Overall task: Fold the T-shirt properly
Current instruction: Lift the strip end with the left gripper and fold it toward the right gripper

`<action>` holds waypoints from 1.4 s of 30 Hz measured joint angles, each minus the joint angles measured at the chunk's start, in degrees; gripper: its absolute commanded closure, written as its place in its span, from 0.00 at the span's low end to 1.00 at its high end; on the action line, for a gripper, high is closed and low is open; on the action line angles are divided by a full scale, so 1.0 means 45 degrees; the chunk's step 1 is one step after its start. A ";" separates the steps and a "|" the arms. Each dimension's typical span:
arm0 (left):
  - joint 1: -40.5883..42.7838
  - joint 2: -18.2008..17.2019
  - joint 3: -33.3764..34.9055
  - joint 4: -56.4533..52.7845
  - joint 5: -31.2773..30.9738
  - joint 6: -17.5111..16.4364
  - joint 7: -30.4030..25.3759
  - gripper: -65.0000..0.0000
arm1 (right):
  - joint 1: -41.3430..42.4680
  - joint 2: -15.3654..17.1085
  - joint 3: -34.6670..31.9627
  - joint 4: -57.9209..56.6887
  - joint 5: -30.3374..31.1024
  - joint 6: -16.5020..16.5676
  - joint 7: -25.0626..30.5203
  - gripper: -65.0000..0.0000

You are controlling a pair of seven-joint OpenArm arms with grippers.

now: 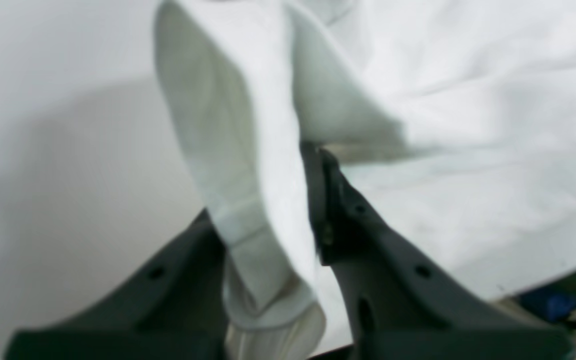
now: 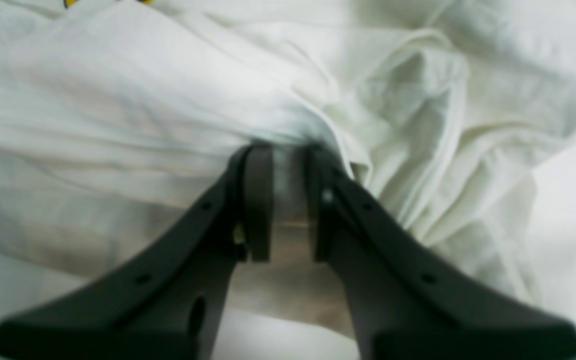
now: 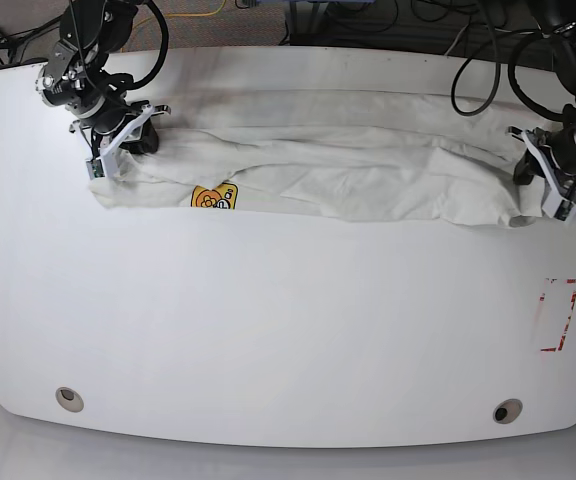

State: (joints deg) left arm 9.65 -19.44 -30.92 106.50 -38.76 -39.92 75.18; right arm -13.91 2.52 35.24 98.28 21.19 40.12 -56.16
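Shirt (image 3: 368, 170) lies as a long rumpled band across the tabletop (image 3: 268, 330), left pincer (image 1: 313, 200) and right pincer (image 2: 288, 200) each clamped on an end; most folds remain.

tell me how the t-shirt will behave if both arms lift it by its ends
The T-shirt looks limp and wrinkled, so its middle would probably sag. Thin cloth, likely light. Left gripper and right gripper pinch small bunches, which might slip.
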 measured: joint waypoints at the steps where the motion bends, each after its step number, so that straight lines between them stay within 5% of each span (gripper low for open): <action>1: 0.0019 0.0189 0.0199 0.0437 -0.0010 0.0000 0.0117 0.95 | 0.0015 0.0000 0.0000 0.0000 0.0005 0.0000 0.0000 0.83; 26: -0.1127 0.4595 0.5051 0.1321 0.0238 -0.0005 0.1093 0.94 | 0.0194 0.0000 0.0000 -0.0058 -0.0039 0.0000 -0.0131 0.83; 42: -0.1690 0.5265 0.6033 0.0850 0.0228 0.0000 0.1005 0.87 | 0.0364 0.0000 -0.0005 -0.0112 -0.0092 0.0005 -0.0199 0.83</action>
State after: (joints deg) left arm 2.04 4.25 -3.77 110.32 -37.74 -39.92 79.70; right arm -12.27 2.52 35.22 97.78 20.78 40.14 -57.06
